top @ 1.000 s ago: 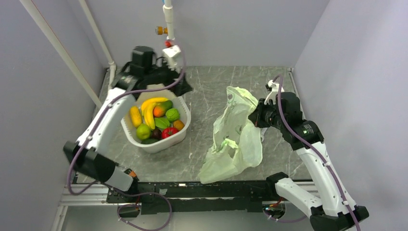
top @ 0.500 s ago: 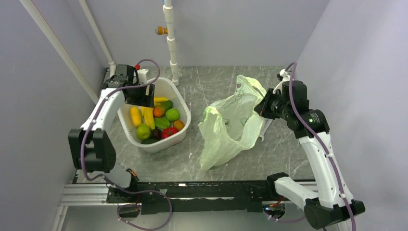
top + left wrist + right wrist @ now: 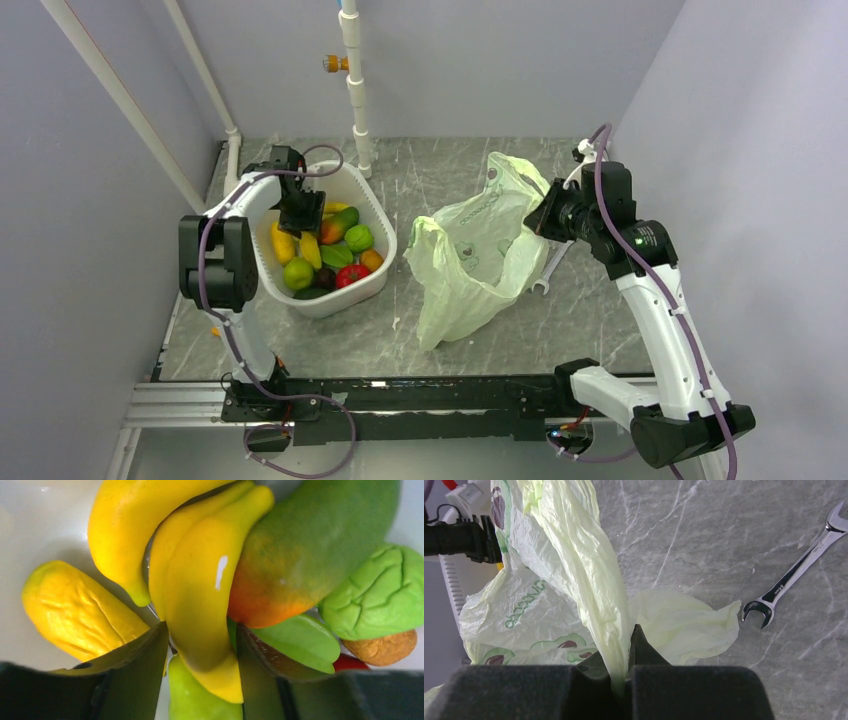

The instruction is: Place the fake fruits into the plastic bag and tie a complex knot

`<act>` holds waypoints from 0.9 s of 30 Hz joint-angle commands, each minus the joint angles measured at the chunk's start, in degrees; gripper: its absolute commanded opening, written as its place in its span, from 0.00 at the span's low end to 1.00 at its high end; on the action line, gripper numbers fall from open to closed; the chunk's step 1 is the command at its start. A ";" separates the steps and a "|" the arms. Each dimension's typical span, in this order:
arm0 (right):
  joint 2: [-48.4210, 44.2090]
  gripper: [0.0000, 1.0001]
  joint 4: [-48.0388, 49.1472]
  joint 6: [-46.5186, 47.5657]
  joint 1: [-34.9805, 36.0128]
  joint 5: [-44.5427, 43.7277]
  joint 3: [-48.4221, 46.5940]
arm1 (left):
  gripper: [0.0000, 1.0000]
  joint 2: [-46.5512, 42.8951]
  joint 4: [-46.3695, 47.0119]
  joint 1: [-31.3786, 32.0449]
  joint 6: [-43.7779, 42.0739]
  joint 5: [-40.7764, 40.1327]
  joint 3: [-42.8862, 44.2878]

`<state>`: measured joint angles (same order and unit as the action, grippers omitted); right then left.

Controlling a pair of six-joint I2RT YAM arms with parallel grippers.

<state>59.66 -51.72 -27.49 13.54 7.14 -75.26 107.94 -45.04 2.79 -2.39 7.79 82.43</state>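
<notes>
Grey marbled worktop (image 3: 440, 180) between lilac walls carries a white basin (image 3: 340, 300) on the left, with the fake fruits (image 3: 335, 250) still heaped inside it. The left end effector (image 3: 302, 212) is down in that basin. Its jaws stand partly apart, straddling a joined pair of yellow bananas (image 3: 200, 605) that lies against a green-and-orange mango (image 3: 300, 555). I cannot tell whether the pads already press on it.

To the right, the right end effector (image 3: 540, 218) is pinched fast on the rim of the pale-green plastic bag (image 3: 470, 260). It holds the mouth raised and facing the basin, and a wrench (image 3: 794, 575) lies just beside the bag.

The pair is glossy and curved, so the squeeze should land across its thick middle. It should lift straight up, clear of the separate banana (image 3: 125, 525), before swinging over. The bag mouth needs to stay lifted and spread.
</notes>
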 commanded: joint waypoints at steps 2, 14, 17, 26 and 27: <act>-0.95 0.00 3.96 0.86 -0.19 1.37 -0.51 | 0.38 1.45 -1.50 0.17 0.00 2.24 4.12; -3.58 0.00 6.67 1.86 -0.16 4.89 2.40 | 0.03 -30.07 25.52 -0.29 4.49 30.03 0.15; -3.85 0.00 6.97 1.21 -0.20 5.28 3.08 | 0.04 -32.11 37.06 8.49 7.58 33.93 3.24; -3.94 0.00 7.06 0.28 -0.28 4.92 2.69 | 0.00 -19.88 49.36 30.47 14.68 44.48 19.38; -3.91 0.00 7.12 0.10 -0.38 5.05 2.65 | 0.00 -18.66 47.68 32.69 12.88 45.10 20.35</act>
<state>56.58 -47.42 -26.15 13.52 11.90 -71.92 84.42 0.40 29.23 10.44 46.70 100.25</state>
